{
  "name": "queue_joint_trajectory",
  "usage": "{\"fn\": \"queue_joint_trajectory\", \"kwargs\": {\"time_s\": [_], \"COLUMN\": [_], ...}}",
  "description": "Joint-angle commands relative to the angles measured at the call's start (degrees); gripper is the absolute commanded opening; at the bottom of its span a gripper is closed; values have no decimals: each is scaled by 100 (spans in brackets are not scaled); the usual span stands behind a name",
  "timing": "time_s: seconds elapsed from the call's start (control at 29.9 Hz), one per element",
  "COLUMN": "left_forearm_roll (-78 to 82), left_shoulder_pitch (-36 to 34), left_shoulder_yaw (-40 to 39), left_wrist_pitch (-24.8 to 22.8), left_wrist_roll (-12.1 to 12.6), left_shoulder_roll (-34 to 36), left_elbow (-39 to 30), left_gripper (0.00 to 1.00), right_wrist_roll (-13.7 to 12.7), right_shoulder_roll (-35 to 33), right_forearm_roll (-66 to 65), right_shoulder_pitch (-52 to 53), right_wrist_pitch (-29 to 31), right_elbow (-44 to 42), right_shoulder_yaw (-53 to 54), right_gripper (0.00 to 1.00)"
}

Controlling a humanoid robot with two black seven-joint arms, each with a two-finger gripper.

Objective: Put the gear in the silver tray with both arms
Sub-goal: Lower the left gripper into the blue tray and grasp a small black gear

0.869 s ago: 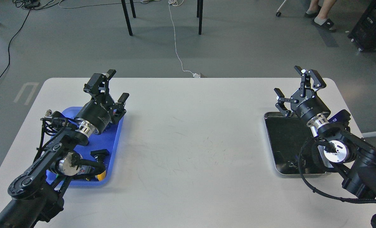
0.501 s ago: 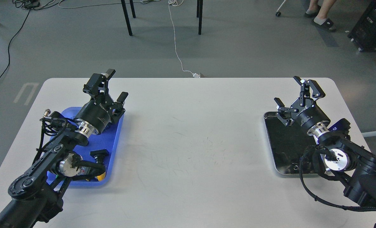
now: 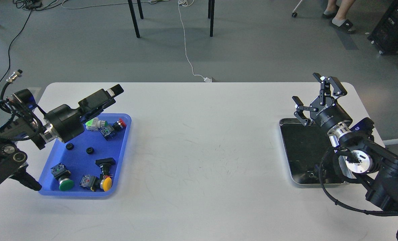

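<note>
So far nothing lies in the silver tray [image 3: 286, 157]; two small black gears [image 3: 90, 150] sit in the blue tray [image 3: 118, 167] far left. Right gripper [image 3: 314, 97] hangs spread above the silver tray's far edge; left gripper [image 3: 110, 93], side-on, cannot be judged.

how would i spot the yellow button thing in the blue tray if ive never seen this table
Start at the blue tray on the left side of the white table. Go to its near right corner, where the yellow-capped push button lies beside a black part. It is the only yellow cap in the tray; the cap to its left is green.
</note>
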Motion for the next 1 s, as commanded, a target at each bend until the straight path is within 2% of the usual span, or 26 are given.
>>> {"fn": "queue_joint_trajectory", "kwargs": {"time_s": [0.0, 0.1, 0.2, 0.3, 0.37, 0.57, 0.97], "left_forearm_roll": [1866, 3204, 3708, 3752, 3752, 3752, 3726], "left_shoulder_pitch": [-149, -255, -526, -764, -852, -949, -958], "left_shoulder_yaw": [297, 402, 744, 1263, 1466, 1510, 1572], "left_wrist_pitch": [8, -1, 8, 34, 60, 60, 201], "left_wrist_roll": [-4, -4, -4, -4, -4, -4, -4], "left_shoulder_roll": [613, 834, 835, 835, 765, 299, 202], "left_elbow": [26, 359, 606, 747, 852, 1757, 2241], "left_gripper": [98, 97, 96, 94, 88, 78, 69], "right_wrist_roll": [0, 0, 0, 0, 0, 0, 0], "right_shoulder_roll": [-21, -21, -12, -12, -21, -21, -12], "right_forearm_roll": [1, 1, 1, 1, 1, 1, 1], "right_shoulder_pitch": [17, 17, 17, 17, 17, -1, -19], "right_wrist_pitch": [0, 0, 0, 0, 0, 0, 0], "right_elbow": [9, 9, 9, 18, 18, 18, 27], "right_shoulder_yaw": [1, -43, -131, -140, -131, -140, -131], "right_gripper": [99, 99, 99, 99, 99, 99, 99]}}
